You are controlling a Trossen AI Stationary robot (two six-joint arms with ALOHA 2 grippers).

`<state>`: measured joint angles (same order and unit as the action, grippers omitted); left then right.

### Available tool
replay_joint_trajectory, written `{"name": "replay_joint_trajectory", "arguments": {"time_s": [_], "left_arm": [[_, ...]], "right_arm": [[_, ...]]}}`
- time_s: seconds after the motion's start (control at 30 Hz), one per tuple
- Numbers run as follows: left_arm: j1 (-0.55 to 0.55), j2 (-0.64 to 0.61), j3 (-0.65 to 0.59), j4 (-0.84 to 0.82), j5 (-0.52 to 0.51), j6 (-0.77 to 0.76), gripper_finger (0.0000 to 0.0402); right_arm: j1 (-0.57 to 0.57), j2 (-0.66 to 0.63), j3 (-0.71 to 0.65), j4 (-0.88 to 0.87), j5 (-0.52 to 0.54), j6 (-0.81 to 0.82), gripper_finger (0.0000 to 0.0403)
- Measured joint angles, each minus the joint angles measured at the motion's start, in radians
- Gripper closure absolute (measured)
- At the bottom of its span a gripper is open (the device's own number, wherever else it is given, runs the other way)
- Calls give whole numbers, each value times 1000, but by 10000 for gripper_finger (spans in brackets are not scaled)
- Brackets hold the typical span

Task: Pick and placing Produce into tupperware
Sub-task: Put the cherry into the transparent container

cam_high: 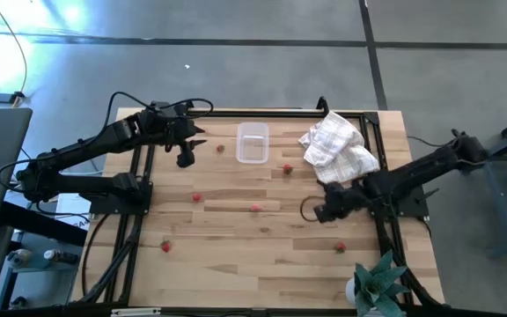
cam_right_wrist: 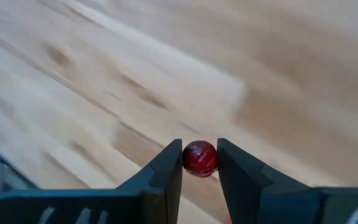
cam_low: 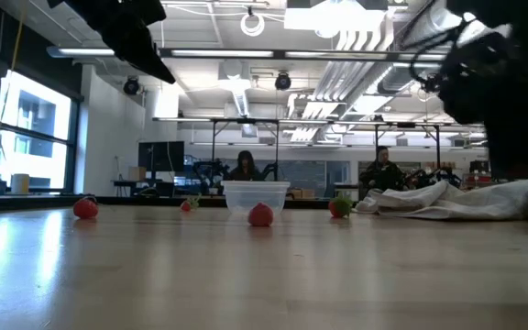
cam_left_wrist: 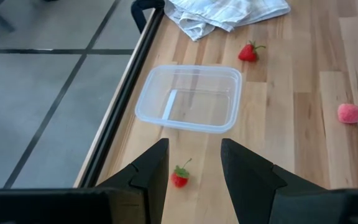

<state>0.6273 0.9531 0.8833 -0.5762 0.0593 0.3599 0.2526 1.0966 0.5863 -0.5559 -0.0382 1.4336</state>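
Observation:
The clear tupperware (cam_high: 252, 143) stands near the table's far edge, with nothing in it (cam_left_wrist: 191, 98). Red produce pieces lie scattered on the wood: one (cam_high: 221, 148) beside the tub, others (cam_high: 287, 169) (cam_high: 197, 197) (cam_high: 255, 208) further toward the near side. My left gripper (cam_high: 183, 157) hovers open left of the tub; its fingers (cam_left_wrist: 194, 152) stand above a strawberry (cam_left_wrist: 179, 177) without touching it. My right gripper (cam_high: 322, 211), at the right, is shut on a dark red round piece (cam_right_wrist: 199, 158). My right gripper pinches the dark red round piece by its two opposite sides (cam_right_wrist: 188, 158) between the free ends of its two fingers. The fingers slant downward over the wood. The piece sits between the tips, and the table shows blurred beneath it.
A crumpled white cloth (cam_high: 337, 145) lies at the far right, just beyond my right gripper. More red pieces lie near the front (cam_high: 165, 246) (cam_high: 340, 247). A potted plant (cam_high: 377, 282) stands at the near right corner. Black frame rails (cam_high: 139, 167) run along the table's sides.

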Motion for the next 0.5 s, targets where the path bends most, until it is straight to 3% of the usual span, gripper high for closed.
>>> {"name": "replay_joint_trajectory", "arguments": {"time_s": [0.3,0.5], "left_arm": [[0,0,0,0,0,2,266],[1,0,0,0,0,2,266]], "right_arm": [[-315,10,205,-2,6,-400,316],[-531,86,421,-5,-8,-711,316]]}}
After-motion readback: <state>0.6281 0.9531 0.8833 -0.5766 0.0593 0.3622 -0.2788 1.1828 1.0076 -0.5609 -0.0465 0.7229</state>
